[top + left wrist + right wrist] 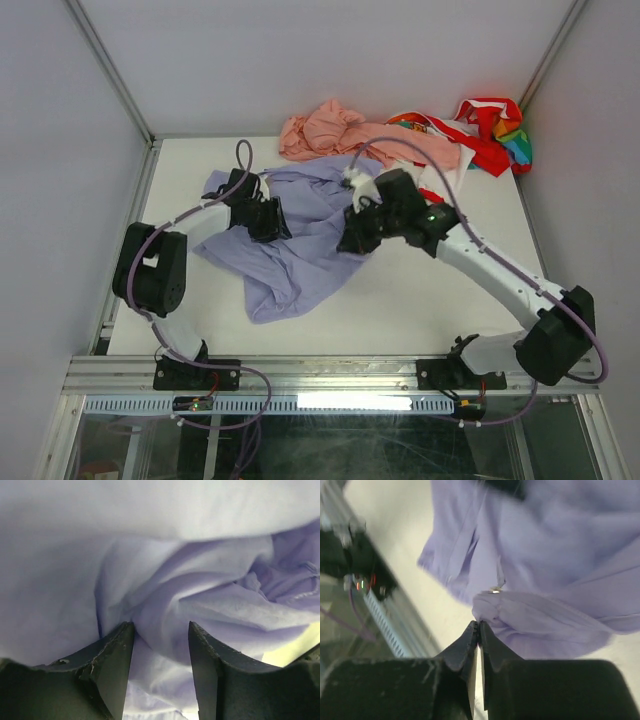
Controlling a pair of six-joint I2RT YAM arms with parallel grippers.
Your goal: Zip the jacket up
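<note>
Item 1: jacket (295,255), lavender, crumpled on the table (430,300) between both arms. We judge it light, limp and slippery, best held at the front edges near the small metal glint (495,589). Left gripper (161,626) is spread over a fold; right gripper (478,626) is pressed together, pinching a fabric edge.
</note>
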